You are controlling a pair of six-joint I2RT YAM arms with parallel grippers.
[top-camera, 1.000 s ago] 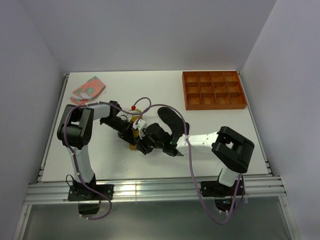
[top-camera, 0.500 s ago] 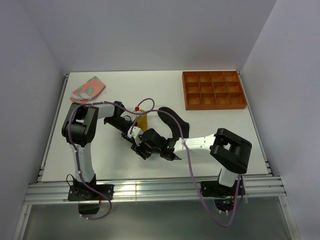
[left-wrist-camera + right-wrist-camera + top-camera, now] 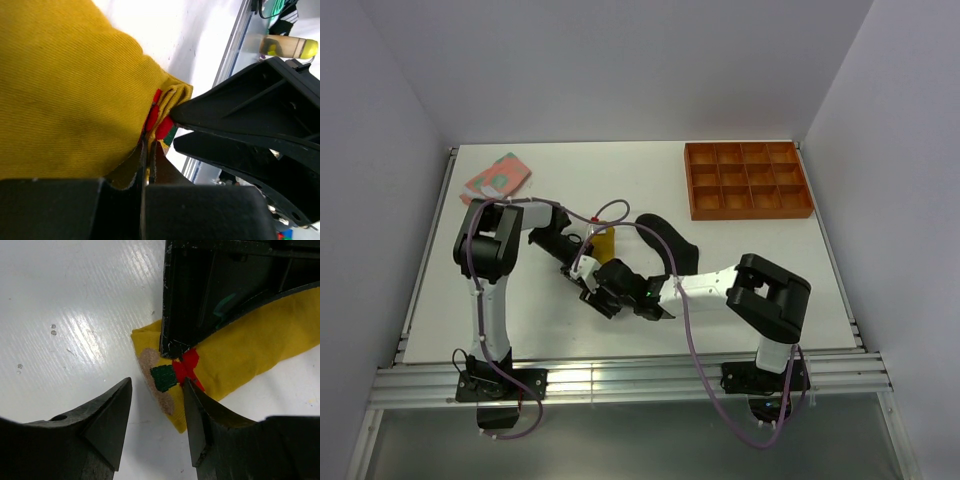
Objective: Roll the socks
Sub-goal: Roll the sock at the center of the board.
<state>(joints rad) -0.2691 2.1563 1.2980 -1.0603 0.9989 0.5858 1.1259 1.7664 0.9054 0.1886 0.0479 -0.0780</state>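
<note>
While the mustard-yellow ribbed sock (image 3: 75, 90) lies left of the rigid orange compartment tray (image 3: 748, 212) and nearer the arms, the left gripper (image 3: 174, 351) pinches its tagged end shut. The right gripper (image 3: 155, 422), its jaws now wider and empty, hovers beside that end, so rolling seems barely begun. The plain black sock (image 3: 665, 243) lies between the yellow sock and the tray, and the pink-and-green sock (image 3: 498, 178) lies far left of the tray on the white table (image 3: 770, 285), with pale walls around.

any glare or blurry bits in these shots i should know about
Right wrist view: glare streaks on the white table, yellow sock sharp. Left wrist view: sock weave crisp, left pincer a dark, featureless mass at the bottom, top right corner out of focus. Top view: even light, nothing blurred.
</note>
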